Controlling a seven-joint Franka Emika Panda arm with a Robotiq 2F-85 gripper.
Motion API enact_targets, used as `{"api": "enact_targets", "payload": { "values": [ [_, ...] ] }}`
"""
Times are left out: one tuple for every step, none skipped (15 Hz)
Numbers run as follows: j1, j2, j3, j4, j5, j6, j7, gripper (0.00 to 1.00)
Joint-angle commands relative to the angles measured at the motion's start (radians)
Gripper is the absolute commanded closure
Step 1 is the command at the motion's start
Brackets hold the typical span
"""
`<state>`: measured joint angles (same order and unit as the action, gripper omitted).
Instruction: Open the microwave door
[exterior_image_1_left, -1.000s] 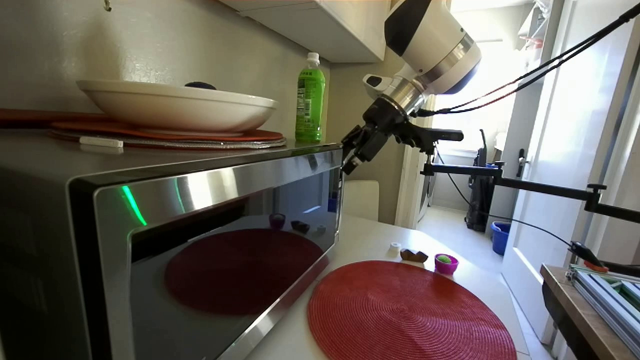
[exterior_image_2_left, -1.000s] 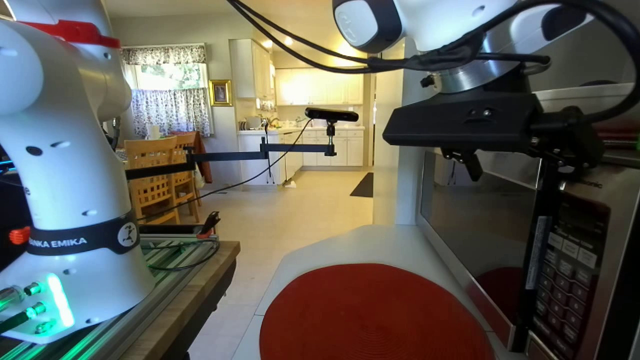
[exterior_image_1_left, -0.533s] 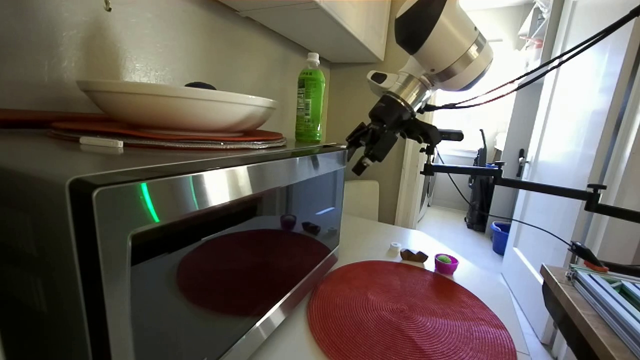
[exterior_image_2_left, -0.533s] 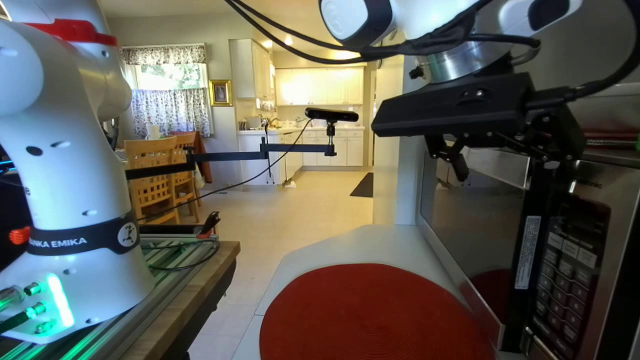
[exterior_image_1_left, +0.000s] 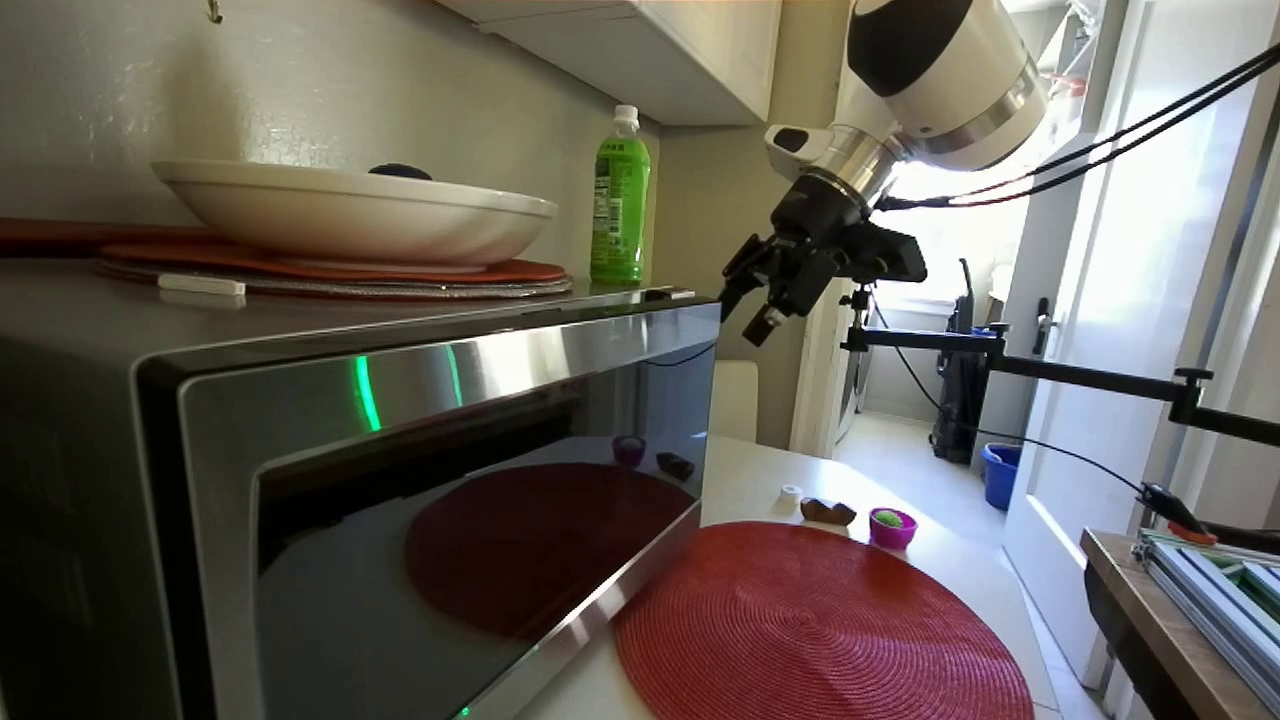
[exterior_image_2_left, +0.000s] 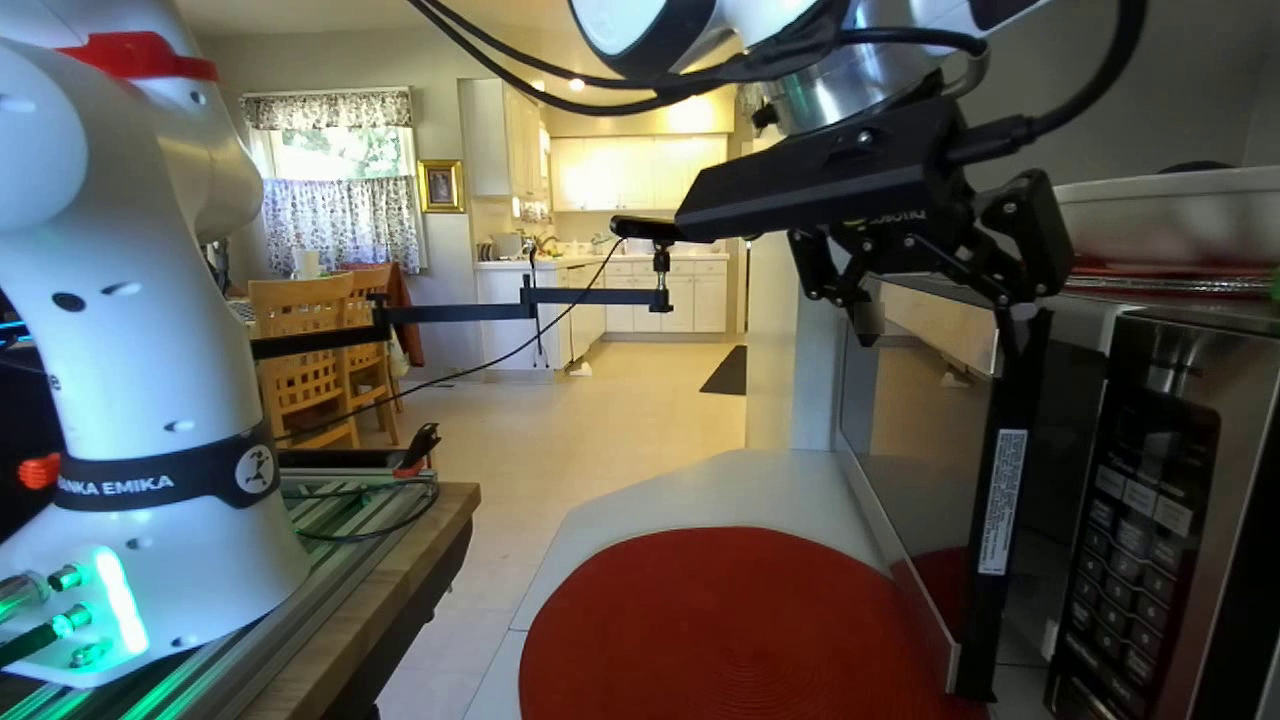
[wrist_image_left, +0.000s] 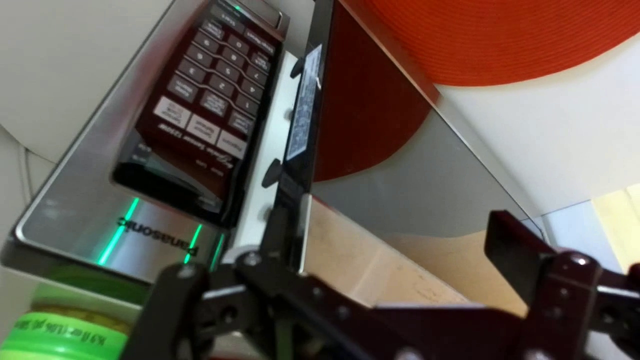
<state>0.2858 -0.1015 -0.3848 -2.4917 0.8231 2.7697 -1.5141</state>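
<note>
The microwave door, a steel frame with dark glass, stands ajar in both exterior views (exterior_image_1_left: 500, 365) (exterior_image_2_left: 935, 430). A gap shows between its free edge and the keypad panel (exterior_image_2_left: 1140, 520). In the wrist view the door (wrist_image_left: 390, 195) is apart from the keypad panel (wrist_image_left: 210, 100), with latch hooks on its edge. My gripper (exterior_image_2_left: 944, 322) is open at the door's upper free corner; it also shows in the wrist view (wrist_image_left: 395, 235). One finger is behind the door's edge, on its inner side. The other finger is in front of the glass, apart from it.
A round red placemat (exterior_image_1_left: 820, 620) lies on the table before the microwave. A white bowl (exterior_image_1_left: 360, 215) and a green bottle (exterior_image_1_left: 620, 215) stand on top of it. A pink cup (exterior_image_1_left: 892, 532) stands beyond the placemat. A wall cabinet (exterior_image_1_left: 650, 60) hangs above.
My gripper has moved away from the microwave's front, and the door's free edge has swung outward with it. The gap beside the keypad panel has widened. The fingers remain apart.
</note>
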Motion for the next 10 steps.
{"api": "enact_targets", "payload": {
  "values": [
    [0.013,-0.09,0.04,-0.066,-0.07,-0.013,0.078,0.0],
    [0.01,-0.102,0.047,-0.079,-0.092,-0.002,0.103,0.0],
    [0.006,-0.116,0.055,-0.094,-0.115,0.008,0.131,0.0],
    [0.002,-0.13,0.062,-0.106,-0.14,0.011,0.161,0.0],
    [-0.005,-0.144,0.075,-0.123,-0.171,0.021,0.204,0.0],
    [-0.013,-0.156,0.086,-0.136,-0.199,0.028,0.237,0.0],
    [-0.019,-0.178,0.096,-0.152,-0.218,0.022,0.266,0.0],
    [-0.028,-0.197,0.109,-0.166,-0.239,0.016,0.3,0.0],
    [-0.039,-0.215,0.124,-0.181,-0.261,0.012,0.331,0.0],
    [-0.049,-0.237,0.14,-0.198,-0.28,0.007,0.364,0.0]
  ]
}}
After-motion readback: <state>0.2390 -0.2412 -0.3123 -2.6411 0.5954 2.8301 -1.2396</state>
